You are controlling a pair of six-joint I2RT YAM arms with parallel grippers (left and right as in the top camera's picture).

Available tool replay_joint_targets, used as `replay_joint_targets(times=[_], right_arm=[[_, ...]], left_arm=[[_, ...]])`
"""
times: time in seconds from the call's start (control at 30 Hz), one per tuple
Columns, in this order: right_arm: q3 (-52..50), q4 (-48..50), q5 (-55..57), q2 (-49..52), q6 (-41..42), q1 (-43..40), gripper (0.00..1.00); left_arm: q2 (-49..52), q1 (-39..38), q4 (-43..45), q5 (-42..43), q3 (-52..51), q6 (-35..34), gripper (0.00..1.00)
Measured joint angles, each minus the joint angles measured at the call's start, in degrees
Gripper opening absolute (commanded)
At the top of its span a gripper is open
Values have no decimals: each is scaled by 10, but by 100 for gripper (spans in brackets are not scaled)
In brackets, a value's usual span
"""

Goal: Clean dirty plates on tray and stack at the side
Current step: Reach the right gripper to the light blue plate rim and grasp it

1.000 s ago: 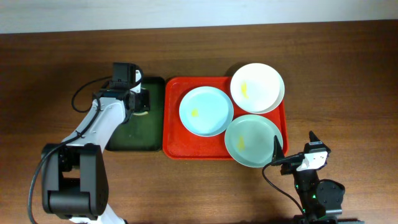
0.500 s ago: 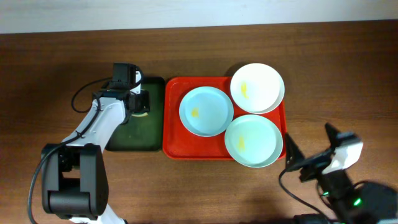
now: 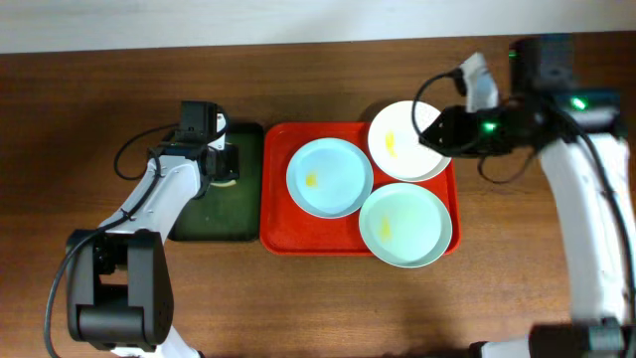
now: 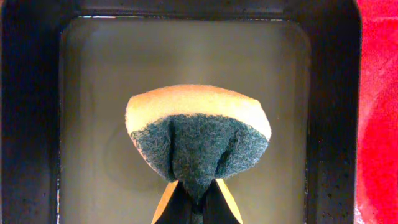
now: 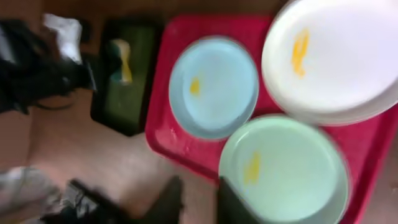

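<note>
The right claw (image 3: 440, 130), fingers apart and empty, is hovering over the right rim of the white plate (image 3: 402, 149) on the red tray (image 3: 273, 199). Well to the left, the left claw (image 3: 227, 162) is pinching a sponge (image 4: 198, 134) above the green tray (image 3: 199, 224).

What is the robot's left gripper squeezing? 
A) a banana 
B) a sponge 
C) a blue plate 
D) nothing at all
B: the left wrist view shows the left gripper pinched shut on a yellow sponge with a dark green scrubbing side, over the dark green tray.
</note>
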Motion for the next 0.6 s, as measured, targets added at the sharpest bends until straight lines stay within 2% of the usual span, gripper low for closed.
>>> replay_joint_targets(times=[0.03,0.1,0.17,0.2,0.23,0.27,0.33,0.6], right_arm=[[0,-12,-3,43,-1,10,52],[0,-21,2,91,0,34,98],[-1,14,3,118,-1,54,98],[-1,50,2,129,1,61,76],[-1,79,2,136,6,63,27],[-1,87,3,139,13,63,23],[-1,88,10,141,21,64,26],[-62,166,257,142,117,159,33]], left_arm=[[0,0,0,0,0,0,0],[0,0,2,0,0,0,0],[0,0,2,0,0,0,0],[0,0,2,0,0,0,0],[0,0,1,0,0,0,0],[0,0,0,0,0,0,0],[0,0,0,0,0,0,0],[0,0,4,0,0,0,0]])
